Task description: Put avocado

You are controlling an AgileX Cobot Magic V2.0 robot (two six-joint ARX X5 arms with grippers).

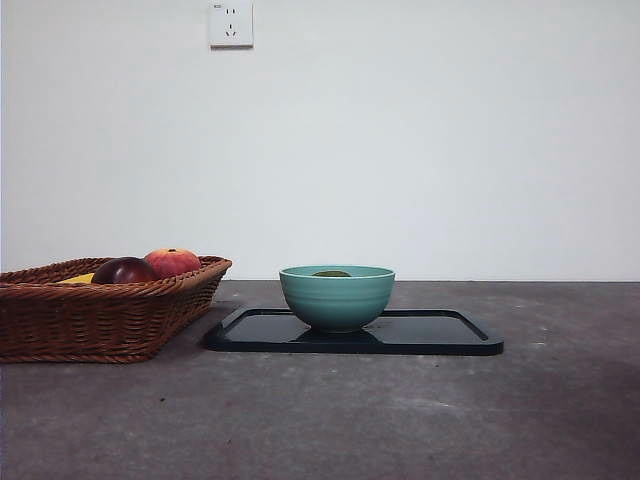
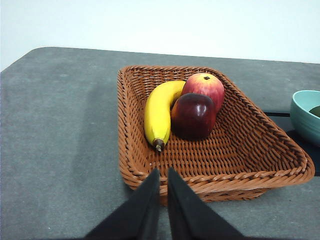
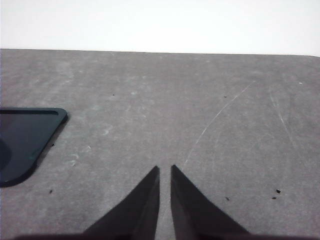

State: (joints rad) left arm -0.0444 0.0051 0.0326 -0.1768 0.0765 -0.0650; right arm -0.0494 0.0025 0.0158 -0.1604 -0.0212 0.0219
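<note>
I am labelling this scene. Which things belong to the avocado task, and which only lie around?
Task things:
avocado, already inside the teal bowl

Only lying around:
wicker basket
banana
dark red fruit
red-orange fruit
black tray

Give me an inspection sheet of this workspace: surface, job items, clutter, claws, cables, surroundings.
Surface: grey, scuffed table top with dark specks.
Job's things: dull olive-green avocado lies in the teal ceramic bowl, only its top showing; the bowl stands on the flat black tray.
Clutter: brown wicker basket beside the tray holds a yellow banana, a dark red round fruit and a red-orange peach-like fruit.
Grippers: left claw near the basket's rim, shut, empty; right claw over bare table beside the tray's corner, shut, empty.
Cables: nothing seen.
Surroundings: plain white wall with a white wall socket.
</note>
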